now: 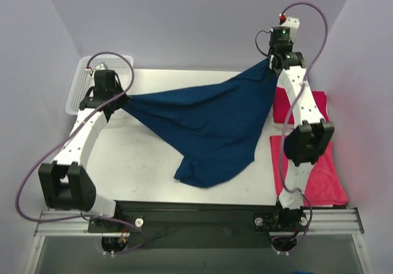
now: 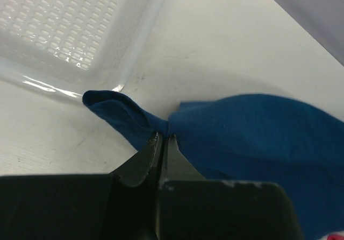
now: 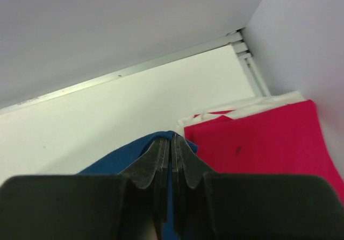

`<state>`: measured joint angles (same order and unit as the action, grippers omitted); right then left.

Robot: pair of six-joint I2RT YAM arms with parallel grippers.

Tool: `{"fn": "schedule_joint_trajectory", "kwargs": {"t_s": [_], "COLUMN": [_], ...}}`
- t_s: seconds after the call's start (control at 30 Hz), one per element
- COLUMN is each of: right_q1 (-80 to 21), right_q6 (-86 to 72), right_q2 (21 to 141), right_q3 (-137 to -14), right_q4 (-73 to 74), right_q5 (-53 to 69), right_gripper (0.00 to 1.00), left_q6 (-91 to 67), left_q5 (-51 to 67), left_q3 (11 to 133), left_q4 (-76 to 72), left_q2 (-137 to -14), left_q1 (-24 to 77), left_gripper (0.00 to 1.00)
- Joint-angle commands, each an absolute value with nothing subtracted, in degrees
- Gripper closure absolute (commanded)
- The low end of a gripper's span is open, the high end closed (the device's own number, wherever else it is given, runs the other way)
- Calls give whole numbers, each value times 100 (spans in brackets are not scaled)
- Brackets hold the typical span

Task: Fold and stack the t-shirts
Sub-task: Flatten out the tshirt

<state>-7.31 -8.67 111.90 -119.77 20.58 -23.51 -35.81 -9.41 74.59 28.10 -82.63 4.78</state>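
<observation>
Two claws [image 2: 163,138] [image 3: 172,140] on navy t-shirt [image 1: 209,126]

navy t-shirt [image 1: 209,126]: matt soft cloth is shown | red t-shirts [image 1: 322,176]: matt cloth is shown | basket [image 2: 64,19]: glossy plastic mesh is shown | table [image 2: 226,41]: smooth, scuffed top is seen
</observation>
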Motion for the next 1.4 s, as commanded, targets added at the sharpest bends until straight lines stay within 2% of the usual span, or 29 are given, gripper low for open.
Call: {"fn": "schedule_joint_trajectory", "kwargs": {"t_s": [0.0, 0.13, 0.17, 0.23, 0.27, 0.37, 0.6, 0.73, 0.87, 0.93, 0.97, 1.07, 1.37], "right_q1": [-563, -554, -554, -554, -554, -597, -1414, -2090, -2653, -3031, -3171, -3576, -4411], "right_q6": [-1019, -915, -888, -862, -853, -1010, -1642, -2038, -2416, -2522, -2618, -2803, -2734], "right_q2": [11495, 11996, 12075, 12085, 12033, 11613, 10083, 9546, 9273, 9290, 9325, 9325, 9456], "right_q3": [-12875, -13140, -13131, -13096, -13096, -12702, -10120, -8364, -7403, -7129, -6937, -6698, -6495], "right_q4": [1749, 1609, 1547, 1486, 1485, 1494, 1775, 1802, 1802, 1802, 1802, 1784, 1740], "right_q5": [-1671, -1284, -1240, -1213, -1213, -1196, -766, -502, -229, -263, -298, -430, -299], "right_gripper": [100, 100, 79, 56, 40, 29, 31, 45, 58, 63, 69, 74, 75], "left_q6": [-3796, -3902, -3902, -3920, -3920, -3929, -3727, -3621, -3525, -3498, -3498, -3481, -3489], "left_q5": [-705, -440, -405, -334, -317, -307, -474, -545, -598, -598, -598, -598, -580], "left_q3": [7611, 7708, 7752, 7883, 7936, 8226, 8762, 8772, 8763, 8771, 8763, 8754, 8728], "left_q4": [1900, 1600, 1530, 1363, 1301, 1230, 1441, 1547, 1635, 1661, 1670, 1696, 1758], "left_q2": [-8533, -9489, -9649, -10096, -10247, -10739, -11250, -11320, -11329, -11338, -11338, -11329, -11382], "left_q1": [448, 466, 457, 457, 466, 457, 448, 439, 431, 439, 439, 422, 378], "left_gripper": [100, 100, 100, 100, 100, 100, 100, 100, 100, 100, 100, 100, 100]}}
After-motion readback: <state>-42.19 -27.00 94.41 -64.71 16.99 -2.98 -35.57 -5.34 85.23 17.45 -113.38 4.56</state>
